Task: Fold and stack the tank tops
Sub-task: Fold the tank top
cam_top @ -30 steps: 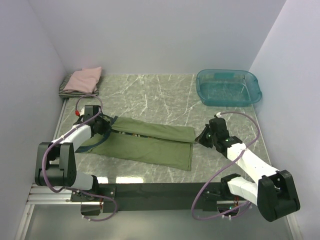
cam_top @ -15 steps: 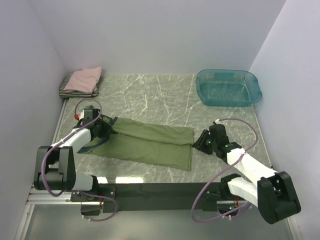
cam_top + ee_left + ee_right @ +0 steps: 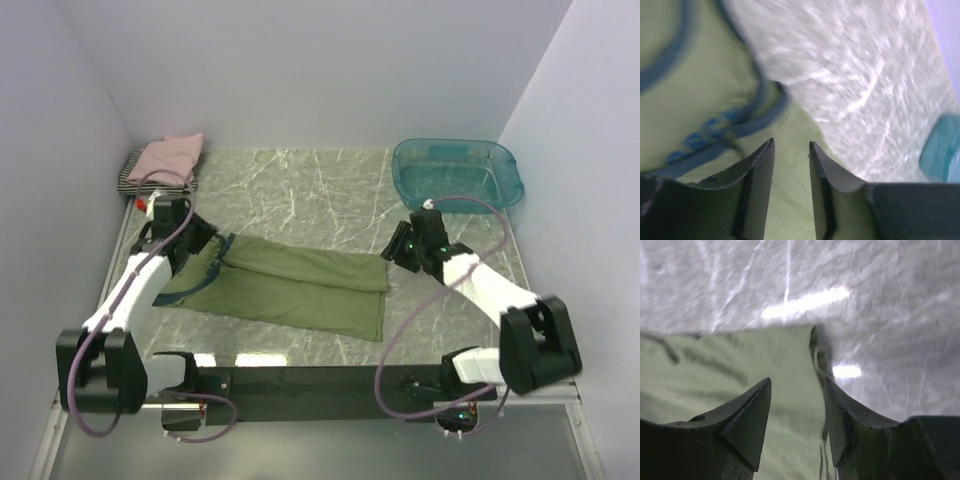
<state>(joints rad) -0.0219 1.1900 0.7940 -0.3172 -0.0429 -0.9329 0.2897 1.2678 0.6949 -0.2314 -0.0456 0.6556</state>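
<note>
The olive-green tank top [image 3: 290, 285] lies flat mid-table. It looks light and limp and would sag, so I'd pinch the corners: straps at 9 o'clock, hem at 3. The left gripper [image 3: 198, 243] sits narrowly parted over the straps. The right gripper [image 3: 397, 250], gaping and empty, has edged closer to the hem's far corner.

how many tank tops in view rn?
3: an olive-green tank top spread mid-table; a folded pink tank top on a black-white striped tank top in the far-left corner. More could hide in that stack.
</note>
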